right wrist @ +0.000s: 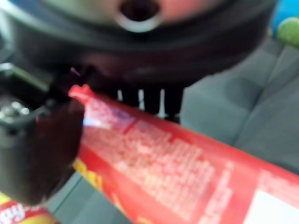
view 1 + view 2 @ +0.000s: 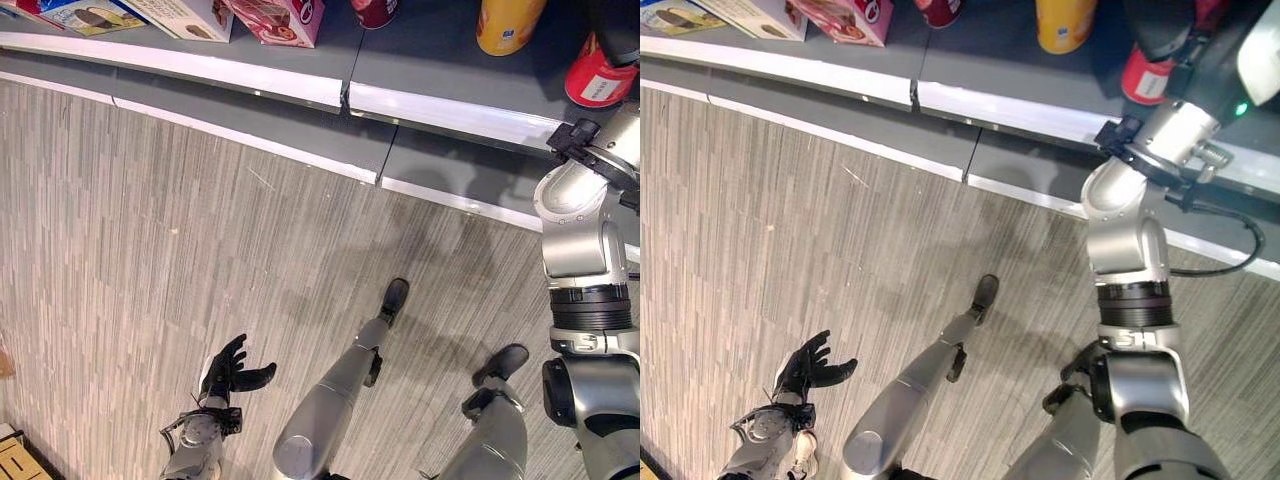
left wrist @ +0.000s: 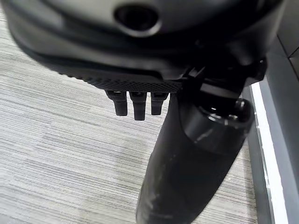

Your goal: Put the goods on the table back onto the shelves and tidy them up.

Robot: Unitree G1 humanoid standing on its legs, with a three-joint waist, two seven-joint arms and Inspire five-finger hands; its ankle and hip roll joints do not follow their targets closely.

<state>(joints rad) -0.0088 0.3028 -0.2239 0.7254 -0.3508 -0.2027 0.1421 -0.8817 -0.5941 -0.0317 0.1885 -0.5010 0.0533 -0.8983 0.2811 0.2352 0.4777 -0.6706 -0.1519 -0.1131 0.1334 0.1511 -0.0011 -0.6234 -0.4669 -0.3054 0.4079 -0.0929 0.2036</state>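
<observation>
Closest to the camera, the right hand (image 1: 42, 140) is seen with its fingers (image 1: 152, 100) and thumb curled round a red can (image 1: 177, 172), held over the grey shelf (image 2: 1020, 60). Placing appears to be the step in hand; next, the can would need to be stood upright beside the yellow can (image 2: 1065, 25) and released. Printed text and a white label patch are carried on the red can's smooth wall. Low over the floor (image 2: 150, 220), the left hand (image 2: 232, 368) hangs relaxed and empty.
</observation>
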